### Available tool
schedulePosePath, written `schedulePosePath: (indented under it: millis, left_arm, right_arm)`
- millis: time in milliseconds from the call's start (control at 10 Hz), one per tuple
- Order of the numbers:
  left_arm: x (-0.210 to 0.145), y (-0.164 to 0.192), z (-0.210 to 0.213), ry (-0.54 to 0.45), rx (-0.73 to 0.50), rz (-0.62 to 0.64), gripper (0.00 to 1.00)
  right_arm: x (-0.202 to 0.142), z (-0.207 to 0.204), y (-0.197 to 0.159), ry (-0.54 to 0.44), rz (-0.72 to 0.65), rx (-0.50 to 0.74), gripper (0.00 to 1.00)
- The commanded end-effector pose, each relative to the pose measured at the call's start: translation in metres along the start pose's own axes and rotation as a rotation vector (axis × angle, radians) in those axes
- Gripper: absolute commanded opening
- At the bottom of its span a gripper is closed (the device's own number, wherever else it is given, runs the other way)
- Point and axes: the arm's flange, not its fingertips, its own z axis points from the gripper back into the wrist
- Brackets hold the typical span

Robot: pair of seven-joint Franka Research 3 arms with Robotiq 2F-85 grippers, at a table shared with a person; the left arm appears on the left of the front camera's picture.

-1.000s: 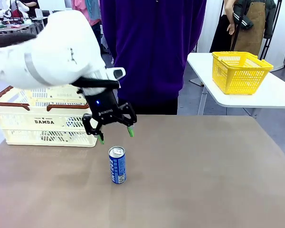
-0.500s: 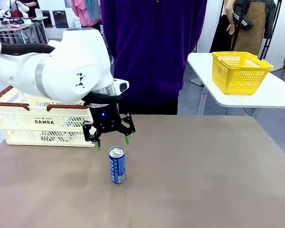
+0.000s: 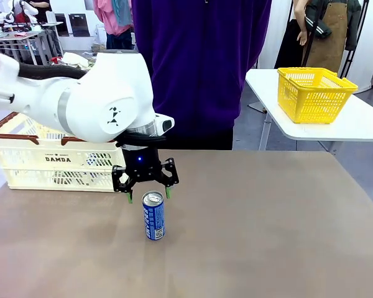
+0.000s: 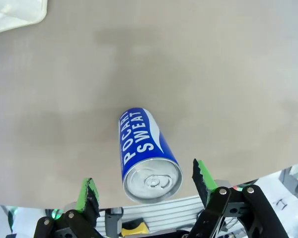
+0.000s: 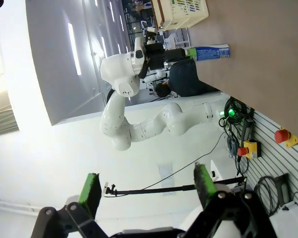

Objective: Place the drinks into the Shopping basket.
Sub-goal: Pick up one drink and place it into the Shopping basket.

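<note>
Blue slim metal drink can upright on my table, left gripper spread wide just above its top, cream slotted plastic Shopping basket beyond, right gripper fingers wide apart.

1. Work surface: a flat, matte grey-brown table top.
2. Right of and beyond the table top: a white rectangular side table on a pale leg.
3. On the side table: a small yellow plastic mesh basket.
4. Beyond the table top, far left: a grey metal rack with clutter on it.
5. Floor between the two tables: plain grey.
</note>
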Motion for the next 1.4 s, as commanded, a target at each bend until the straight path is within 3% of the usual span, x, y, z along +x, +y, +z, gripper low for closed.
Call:
schedulePosePath:
  millis: [0,800,900,1000,1300]
  left_arm:
    - [0.004,-0.007,-0.013,-0.012,0.03,0.022,1.0]
    - [0.018,-0.004,-0.048,0.122,0.055,0.002,1.0]
    - [0.018,-0.004,-0.048,0.124,0.051,0.005,0.41]
    - [0.018,-0.005,-0.048,0.12,0.05,0.001,0.0]
    - [0.017,-0.007,-0.047,0.1,0.045,-0.024,0.0]
  right_arm:
    - [-0.001,-0.001,0.005,0.0,-0.02,0.01,1.0]
    - [-0.001,-0.001,0.005,0.0,-0.02,0.01,1.0]
    - [-0.001,-0.001,0.005,0.0,-0.02,0.01,1.0]
    - [-0.001,-0.001,0.005,0.0,-0.02,0.01,1.0]
    - [-0.001,-0.001,0.005,0.0,-0.02,0.01,1.0]
